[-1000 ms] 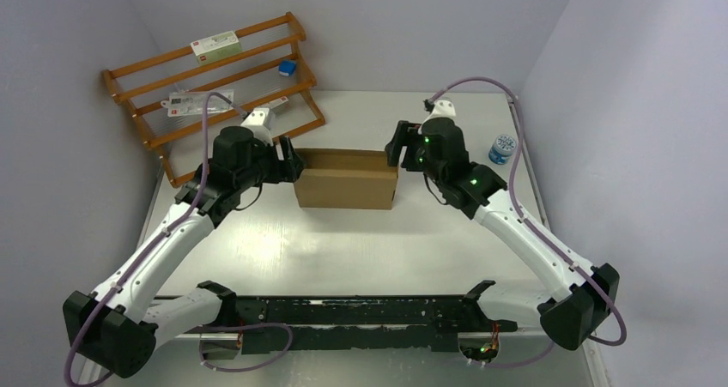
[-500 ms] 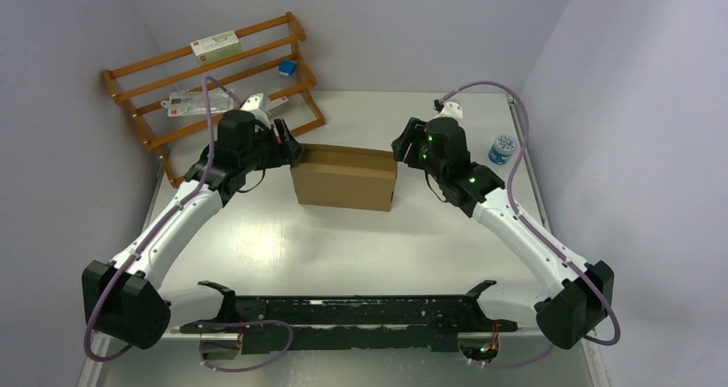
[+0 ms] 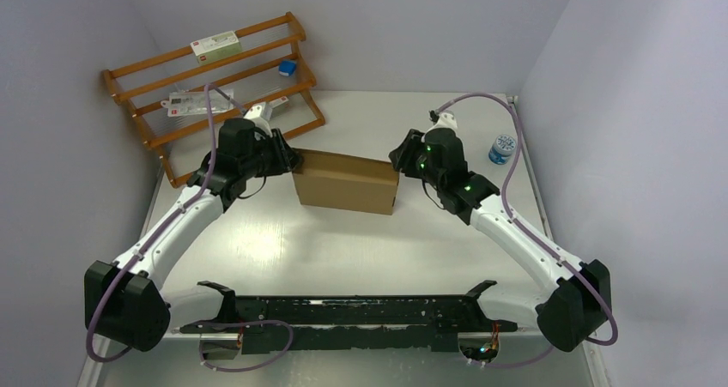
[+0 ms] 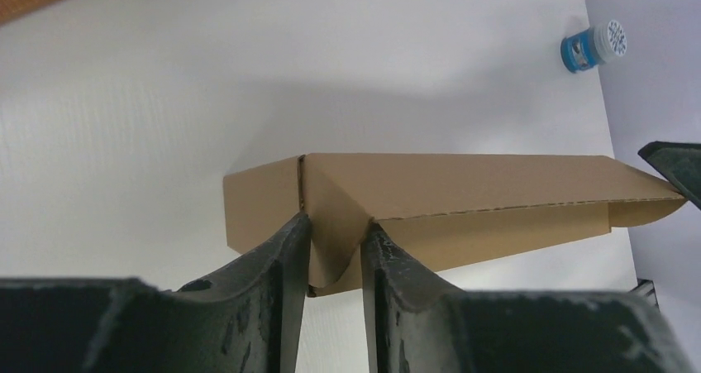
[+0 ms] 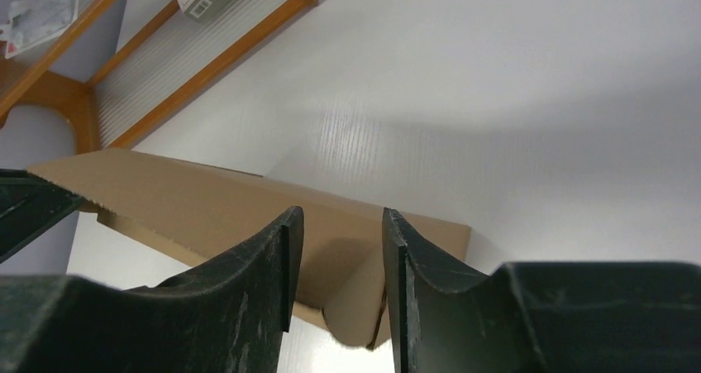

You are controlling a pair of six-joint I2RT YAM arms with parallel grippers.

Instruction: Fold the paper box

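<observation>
The paper box [image 3: 346, 184], plain brown cardboard folded into a shallow rectangular shape, lies at mid-table, slightly skewed. At its left end my left gripper [image 3: 290, 160] pinches the end flap. The left wrist view has the gripper [image 4: 335, 222] shut on that curled flap, both fingers touching cardboard, and the box [image 4: 463, 183] stretching away to the right. At the other end my right gripper [image 3: 400, 158] straddles the flap. In the right wrist view the gripper [image 5: 340, 214] stands open: the rounded flap [image 5: 364, 311] rests against the right-hand finger, with a gap to the other.
A wooden rack [image 3: 206, 87] holding small packets and a blue cube leans at the back left, close behind the left arm. A white-capped blue bottle [image 3: 501, 149] stands at the right edge near the wall. Grey walls close in on both sides.
Both grippers have moved in onto the box's ends and their jaws have narrowed. The left one has closed on the flap. The box has turned slightly.
</observation>
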